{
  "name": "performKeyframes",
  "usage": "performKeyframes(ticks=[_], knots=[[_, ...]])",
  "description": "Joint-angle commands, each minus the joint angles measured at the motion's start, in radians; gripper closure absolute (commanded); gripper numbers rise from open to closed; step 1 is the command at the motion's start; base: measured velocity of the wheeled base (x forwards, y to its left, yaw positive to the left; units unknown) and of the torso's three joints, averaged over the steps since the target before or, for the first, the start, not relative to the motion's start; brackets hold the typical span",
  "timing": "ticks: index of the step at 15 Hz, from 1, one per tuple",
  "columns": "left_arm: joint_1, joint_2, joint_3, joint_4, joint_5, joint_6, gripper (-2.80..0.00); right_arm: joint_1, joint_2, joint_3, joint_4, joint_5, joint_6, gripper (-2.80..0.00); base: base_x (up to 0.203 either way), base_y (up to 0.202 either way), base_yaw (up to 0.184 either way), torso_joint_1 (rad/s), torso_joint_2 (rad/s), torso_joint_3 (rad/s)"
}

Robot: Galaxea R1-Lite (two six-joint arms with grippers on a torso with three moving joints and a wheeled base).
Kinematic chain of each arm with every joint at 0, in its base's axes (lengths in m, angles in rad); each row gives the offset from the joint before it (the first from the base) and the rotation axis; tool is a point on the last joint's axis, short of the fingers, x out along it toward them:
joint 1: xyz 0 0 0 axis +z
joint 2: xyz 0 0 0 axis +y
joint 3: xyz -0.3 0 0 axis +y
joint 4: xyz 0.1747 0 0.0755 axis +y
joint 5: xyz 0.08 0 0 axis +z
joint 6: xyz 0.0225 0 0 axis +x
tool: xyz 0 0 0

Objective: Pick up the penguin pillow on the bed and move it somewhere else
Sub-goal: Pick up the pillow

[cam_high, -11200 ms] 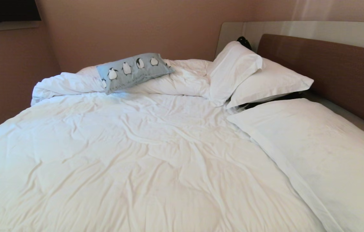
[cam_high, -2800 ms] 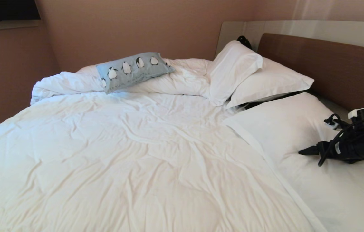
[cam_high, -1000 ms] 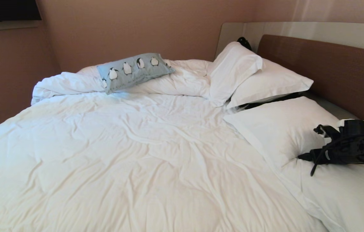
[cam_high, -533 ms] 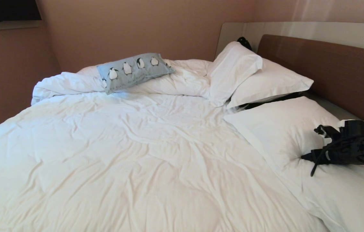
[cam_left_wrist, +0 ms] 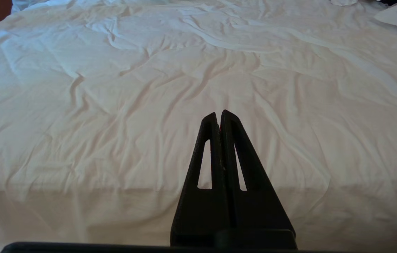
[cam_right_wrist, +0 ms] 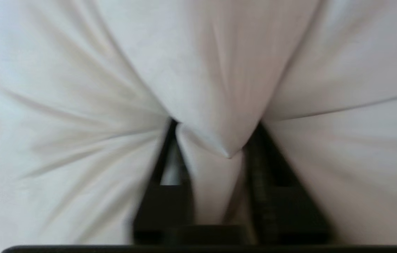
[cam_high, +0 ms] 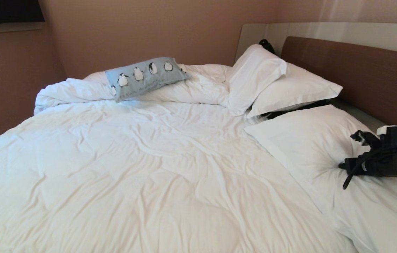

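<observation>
penguin pillow [cam_high: 145, 78] lies at the far left of the bed [cam_high: 149, 168], on top of the bunched-up duvet roll [cam_high: 79, 92] along the far edge. its long axis runs left-right, tilted: the left end sits nearer and lower, the right end farther and higher, pointing toward the two white pillows [cam_high: 272, 84] stacked at the headboard [cam_high: 360, 73]. printed face is up, with the penguins in a row along the length. nothing touches it.

right gripper [cam_high: 342, 165] is at the near right of the bed, well apart from the penguin pillow, on the big white pillow [cam_high: 311, 140] lying flat by the headboard. in the right wrist view its fingers [cam_right_wrist: 165, 168] are pinched narrow on a fold of that white pillow's fabric [cam_right_wrist: 216, 140], cloth bunched up between them and creases radiating out from the pinch.

left gripper [cam_left_wrist: 221, 117] shows only in its own wrist view, over the near part of the white duvet [cam_left_wrist: 114, 105], fingers pressed together with nothing between them.

no containers in view.
</observation>
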Motion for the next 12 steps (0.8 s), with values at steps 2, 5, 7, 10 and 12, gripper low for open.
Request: performKeyframes(ticks=[2, 5, 7, 10, 12], knots=[[0.0, 0.0, 0.0, 0.0, 0.0, 0.0, 0.0, 0.005, -0.131, 0.02, -0.001, 0.126, 0.088, 0.0, 0.0, 0.0, 0.0, 0.0, 0.0, 0.0], [0.0, 0.0, 0.0, 0.0, 0.0, 0.0, 0.0, 0.005, -0.221, 0.023, 0.046, 0.257, 0.171, 0.0, 0.0, 0.0, 0.0, 0.0, 0.0, 0.0], [0.0, 0.001, 0.0, 0.0, 0.0, 0.0, 0.0, 0.006, -0.256, 0.022, 0.066, 0.282, 0.198, 0.0, 0.0, 0.0, 0.0, 0.0, 0.0, 0.0], [0.0, 0.0, 0.0, 0.0, 0.0, 0.0, 0.0, 0.022, -0.298, 0.015, 0.078, 0.285, 0.271, 0.0, 0.0, 0.0, 0.0, 0.0, 0.0, 0.0], [0.0, 0.0, 0.0, 0.0, 0.0, 0.0, 0.0, 0.036, -0.318, 0.003, 0.08, 0.288, 0.336, 0.0, 0.0, 0.0, 0.0, 0.0, 0.0, 0.0]])
